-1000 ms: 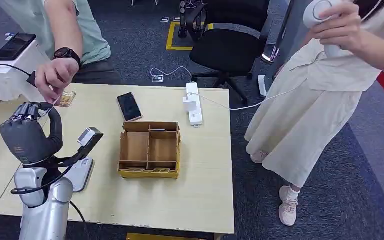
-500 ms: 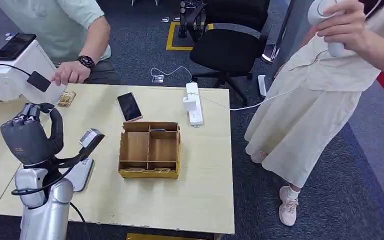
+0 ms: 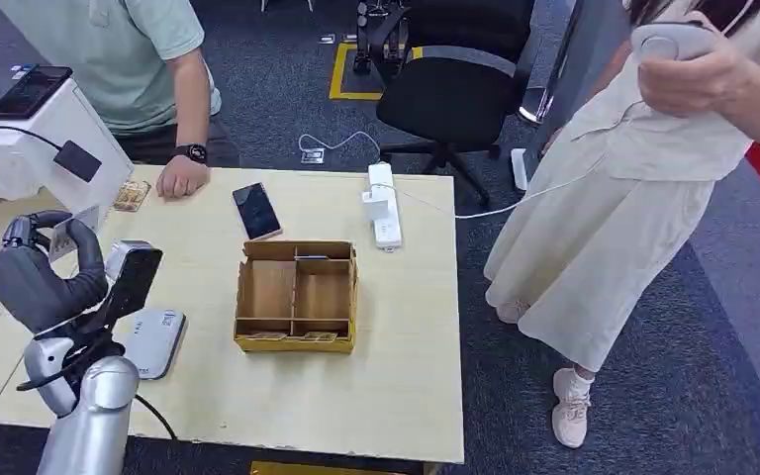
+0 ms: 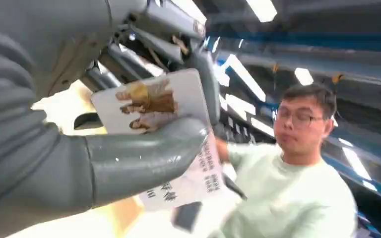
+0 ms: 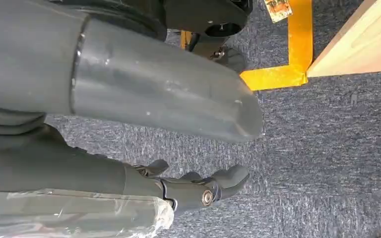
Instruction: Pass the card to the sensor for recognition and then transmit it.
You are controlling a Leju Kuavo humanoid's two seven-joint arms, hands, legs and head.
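My left hand is raised over the table's left side and pinches a small white card between thumb and fingers. In the left wrist view the card shows a printed picture, with my thick thumb pressed on its face. A flat white sensor pad lies on the table just below and right of that hand, partly behind my wrist. My right hand hangs beside the body over the carpet, fingers loosely spread and holding nothing.
A divided cardboard box sits mid-table. Behind it lie a black phone, a small card stack and a white power strip. A seated person's hand rests on the far edge. Another person stands at the right.
The seated person's hand left my fingers and drew back to the table's far edge. My left hand now holds the card and has shifted left and turned.
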